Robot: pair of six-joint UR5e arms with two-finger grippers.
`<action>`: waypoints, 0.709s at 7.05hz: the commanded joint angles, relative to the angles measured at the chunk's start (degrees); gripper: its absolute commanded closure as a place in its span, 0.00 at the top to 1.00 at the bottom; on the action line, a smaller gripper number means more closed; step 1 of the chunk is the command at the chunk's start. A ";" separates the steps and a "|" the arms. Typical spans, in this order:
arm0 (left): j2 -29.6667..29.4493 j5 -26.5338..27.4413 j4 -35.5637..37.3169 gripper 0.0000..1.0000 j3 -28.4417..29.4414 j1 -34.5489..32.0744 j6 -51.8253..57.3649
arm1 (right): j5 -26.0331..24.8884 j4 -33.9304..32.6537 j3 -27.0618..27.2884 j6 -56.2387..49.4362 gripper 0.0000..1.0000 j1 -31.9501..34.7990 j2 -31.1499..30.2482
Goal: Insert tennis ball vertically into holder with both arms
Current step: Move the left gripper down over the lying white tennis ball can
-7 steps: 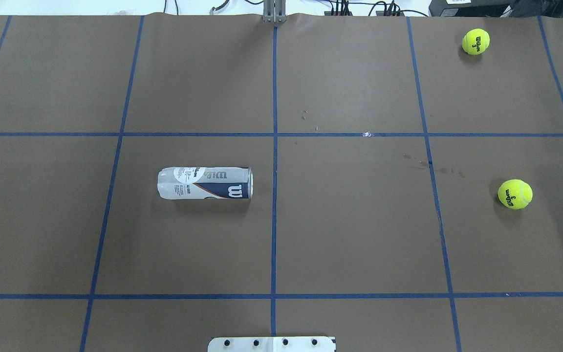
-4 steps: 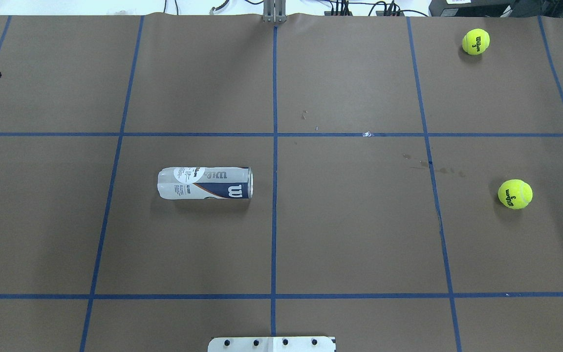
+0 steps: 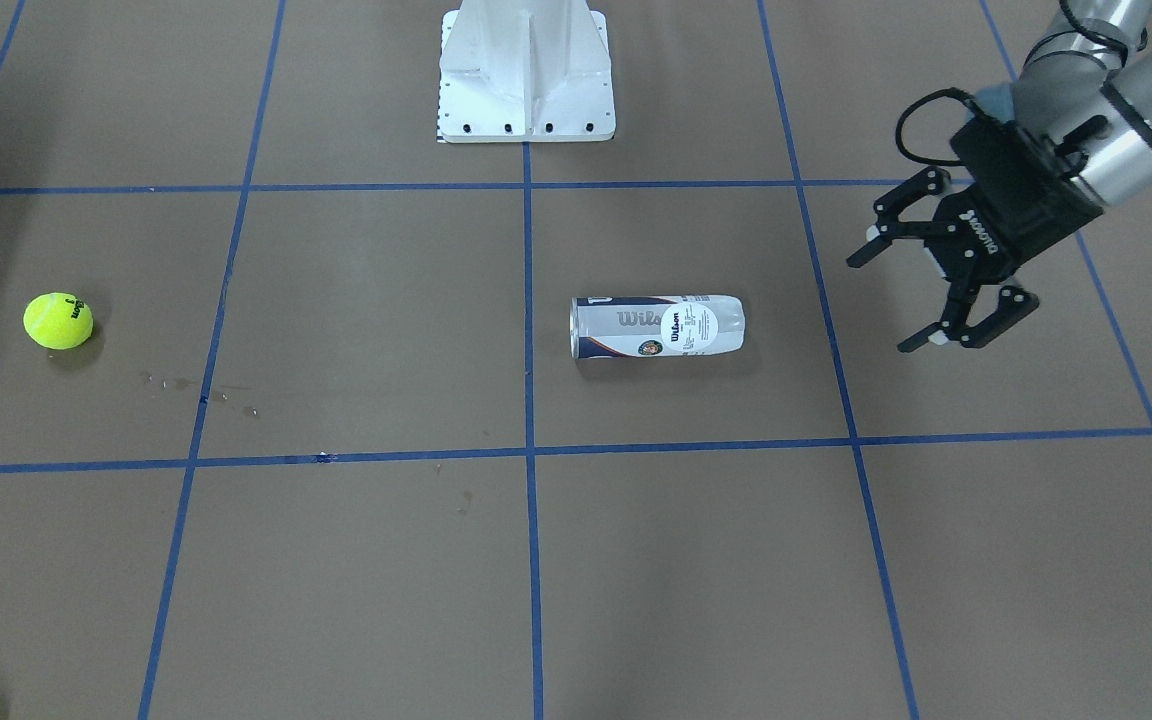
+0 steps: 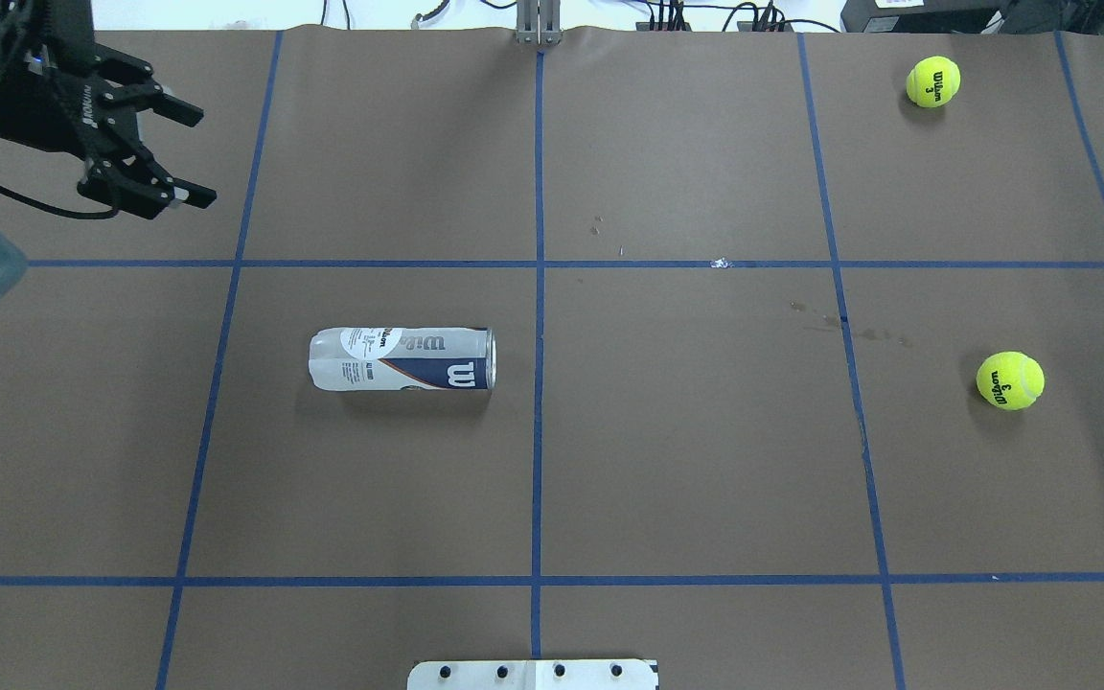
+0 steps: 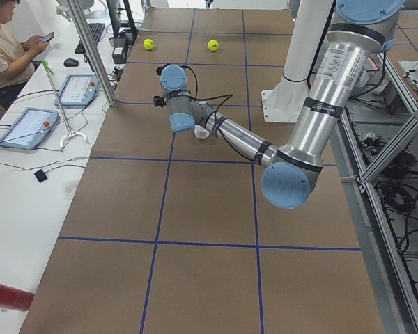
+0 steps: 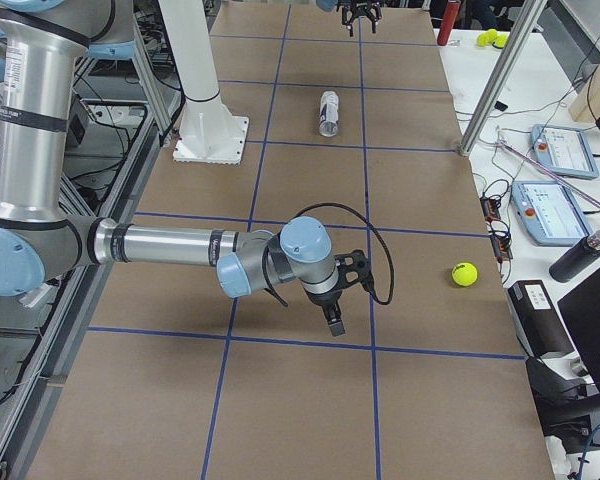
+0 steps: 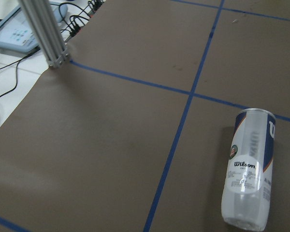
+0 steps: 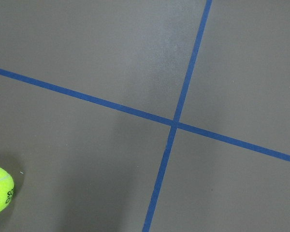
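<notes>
The holder (image 4: pixel 402 359), a clear Wilson can with a navy-and-white label, lies on its side left of the table's centre line. It also shows in the front view (image 3: pixel 656 327) and the left wrist view (image 7: pixel 249 188). My left gripper (image 4: pixel 197 158) is open and empty, above the table beyond and left of the holder; the front view (image 3: pixel 881 305) shows its jaws spread. My right gripper (image 6: pixel 340 300) shows only in the right side view, near a tennis ball (image 6: pixel 465 273); it is open. That ball (image 4: pixel 1010 380) lies at the right.
A second tennis ball (image 4: pixel 932 81) lies at the far right corner. The white metal base (image 4: pixel 533 674) stands at the near edge. Blue tape lines grid the brown table cover. A metal post (image 7: pixel 43 31) stands at the far edge. An operator (image 5: pixel 7 52) sits beyond the table.
My left arm has come in from the overhead view's left edge, and its open gripper has moved right over the table. The holder and both balls have not moved.
</notes>
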 commanded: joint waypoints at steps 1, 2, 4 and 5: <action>-5.94 1.46 5.27 1.00 1.17 6.59 -0.14 | 0.00 0.04 -0.20 0.05 1.00 -0.07 -0.02; -9.19 1.47 11.41 1.00 1.09 8.79 0.21 | 0.00 -0.05 -0.29 0.06 1.00 0.02 -0.10; -10.89 1.73 17.78 0.99 1.18 12.84 3.44 | 0.08 -0.05 -0.73 -0.12 1.00 0.02 -0.28; -11.76 1.82 21.63 0.99 1.09 13.29 7.21 | 0.09 0.04 -0.99 -0.29 0.99 0.02 -0.54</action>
